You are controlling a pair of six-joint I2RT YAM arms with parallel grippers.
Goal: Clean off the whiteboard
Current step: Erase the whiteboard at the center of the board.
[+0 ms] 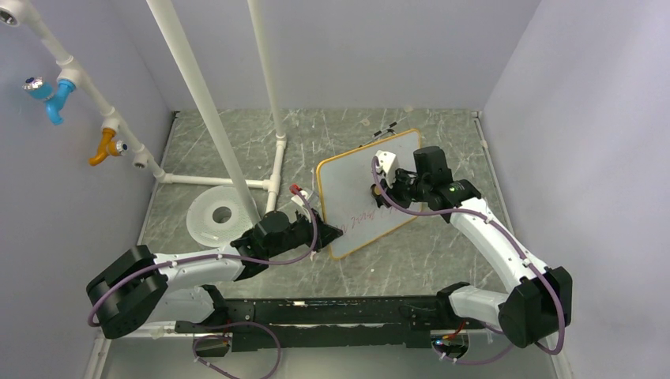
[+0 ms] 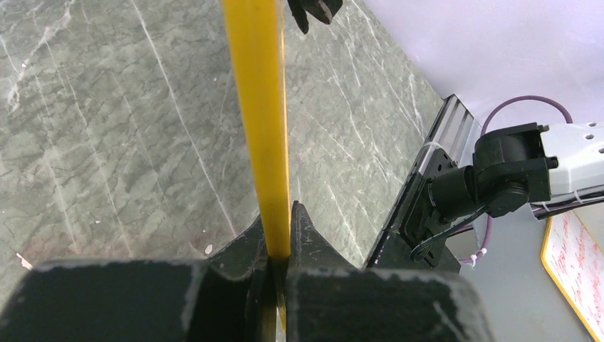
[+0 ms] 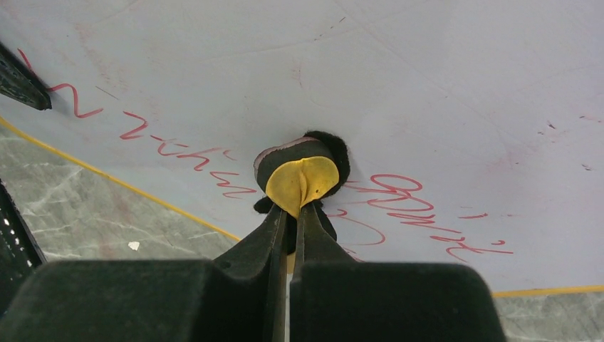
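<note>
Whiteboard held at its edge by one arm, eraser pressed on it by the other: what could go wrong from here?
The left pincer grips the whiteboard only by its thin frame, so hard rubbing could twist it loose. The eraser sits folded in the right pincer and might pop out, letting the pincer scrape the board. Red scrawl lies on both sides of it; short strokes may miss some.

- Top external looked down from behind the arms over the whole surface [image 1: 442, 260].
- Left wrist sat close, edge-on to whiteboard [image 2: 260, 107].
- Right wrist faced its front, very close; all views shared it.
</note>
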